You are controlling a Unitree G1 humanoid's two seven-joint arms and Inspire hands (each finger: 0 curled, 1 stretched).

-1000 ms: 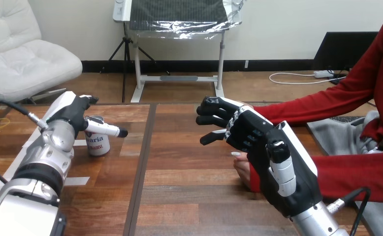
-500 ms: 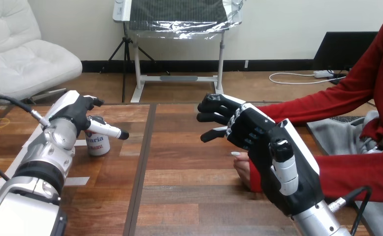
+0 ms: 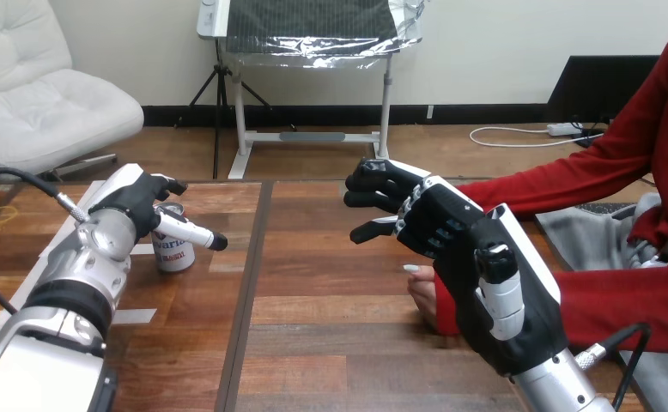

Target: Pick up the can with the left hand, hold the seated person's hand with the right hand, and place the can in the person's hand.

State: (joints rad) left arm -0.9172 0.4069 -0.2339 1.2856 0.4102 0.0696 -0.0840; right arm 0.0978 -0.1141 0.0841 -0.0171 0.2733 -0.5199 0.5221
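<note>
A white can (image 3: 173, 252) with red print stands upright on the table's left part. My left hand (image 3: 133, 204) is over and just left of it, open. Its thumb (image 3: 190, 232) stretches across the can's near side and its fingers reach past the far side, hiding part of the can's top. My right hand (image 3: 452, 239) hovers open over the table's right half, fingers loosely bent and holding nothing. The person's hand (image 3: 422, 290) lies on the table beneath it, mostly hidden by my palm, and I cannot tell whether the two touch.
The person's red sleeves (image 3: 571, 180) come in from the right edge. White tape strips (image 3: 133, 316) lie on the wooden table (image 3: 313, 326) near my left forearm. A yellow band (image 3: 4, 215) lies at the far left.
My left hand has moved a little right and down, closer around the can. My right hand has barely shifted. The can has shifted slightly right and the person's hand stays put.
</note>
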